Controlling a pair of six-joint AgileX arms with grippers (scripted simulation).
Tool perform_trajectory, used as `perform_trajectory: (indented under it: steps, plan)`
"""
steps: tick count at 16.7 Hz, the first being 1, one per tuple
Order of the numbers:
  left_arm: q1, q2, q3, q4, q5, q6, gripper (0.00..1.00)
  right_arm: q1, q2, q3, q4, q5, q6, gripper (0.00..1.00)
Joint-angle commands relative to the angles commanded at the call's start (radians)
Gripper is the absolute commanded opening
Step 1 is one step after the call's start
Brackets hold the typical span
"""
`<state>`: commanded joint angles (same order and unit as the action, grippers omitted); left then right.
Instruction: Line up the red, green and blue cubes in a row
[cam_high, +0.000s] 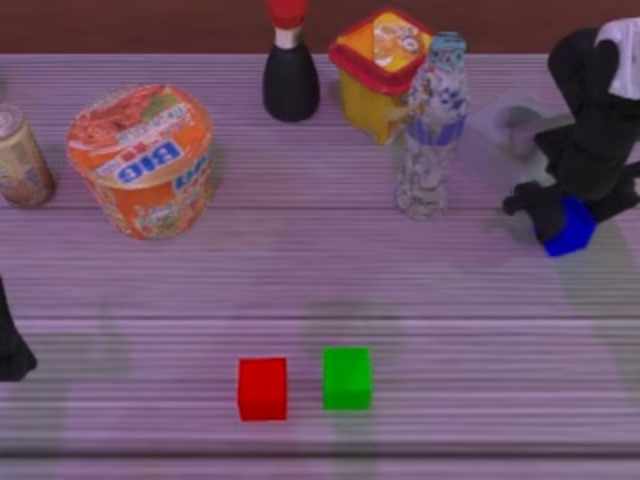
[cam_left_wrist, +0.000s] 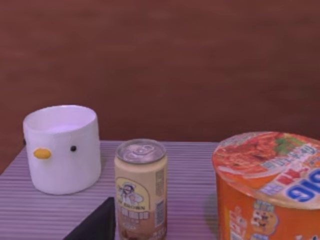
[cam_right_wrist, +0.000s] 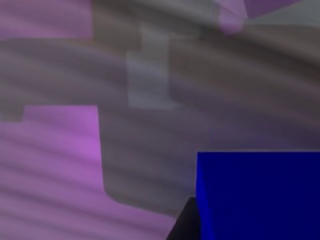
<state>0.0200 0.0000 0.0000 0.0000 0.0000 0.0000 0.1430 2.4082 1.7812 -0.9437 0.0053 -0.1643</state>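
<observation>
The red cube (cam_high: 262, 388) and the green cube (cam_high: 346, 378) sit side by side near the table's front edge, a small gap between them. The blue cube (cam_high: 572, 228) is at the far right, well behind them, with my right gripper (cam_high: 556, 214) shut on it. In the right wrist view the blue cube (cam_right_wrist: 257, 195) fills one corner, with one dark finger (cam_right_wrist: 185, 224) against its side and the table below. My left gripper (cam_high: 12, 348) is parked at the table's left edge, far from all three cubes.
An orange noodle tub (cam_high: 140, 160) and a can (cam_high: 20, 155) stand at the back left. A dark sauce bottle (cam_high: 290, 72), a yellow tub (cam_high: 380, 72), a clear water bottle (cam_high: 432, 125) and a pale grey block (cam_high: 515, 122) stand behind. A white chick mug (cam_left_wrist: 62, 147) shows in the left wrist view.
</observation>
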Motion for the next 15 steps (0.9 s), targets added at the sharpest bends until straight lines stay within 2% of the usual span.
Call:
perform_trajectory:
  steps: [3,4,15]
  plan:
    - [0.000,0.000,0.000,0.000,0.000,0.000,1.00,0.000,0.000,0.000,0.000,0.000,0.000,0.02]
    - [0.000,0.000,0.000,0.000,0.000,0.000,1.00,0.000,0.000,0.000,0.000,0.000,0.000,0.00]
    - [0.000,0.000,0.000,0.000,0.000,0.000,1.00,0.001,-0.022,0.035,-0.044,-0.002,0.000,0.00]
